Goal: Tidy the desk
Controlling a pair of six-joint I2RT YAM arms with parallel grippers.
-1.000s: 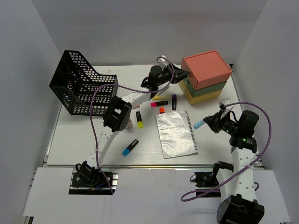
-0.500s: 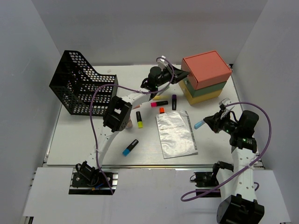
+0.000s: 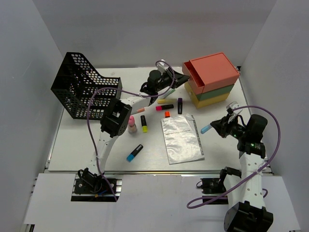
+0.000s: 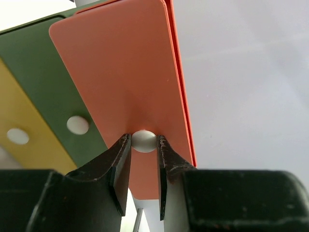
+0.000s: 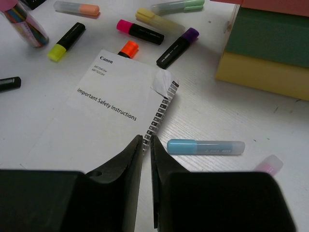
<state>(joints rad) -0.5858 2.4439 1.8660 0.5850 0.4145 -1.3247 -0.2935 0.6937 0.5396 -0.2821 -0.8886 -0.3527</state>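
Observation:
The white desk [image 3: 82,145] holds a stacked drawer box [image 3: 215,89] at the back right. Its top coral drawer [image 3: 193,72] sticks out to the left. My left gripper [image 3: 185,77] is shut on that drawer's white knob [image 4: 143,140], one finger on each side, in front of the coral drawer front [image 4: 120,82]. The green drawer [image 4: 43,72] and yellow drawer [image 4: 19,121] below stay in. My right gripper [image 5: 147,140] hovers over the desk right of the booklet, jaws nearly touching with nothing between them, above the right end of a blue pen [image 5: 205,146].
A black mesh file basket [image 3: 84,92] stands back left. A safety booklet [image 3: 181,137] lies mid-desk. Loose highlighters lie around it: pink [image 3: 164,107], purple [image 3: 180,105], orange [image 3: 167,114], yellow [image 3: 144,123], blue [image 3: 134,152]. A pink bottle [image 3: 131,124] stands by the left arm.
The left gripper narrowed onto the knob and drew back to the left, sliding the coral drawer partly out of the box. The right arm has not moved.

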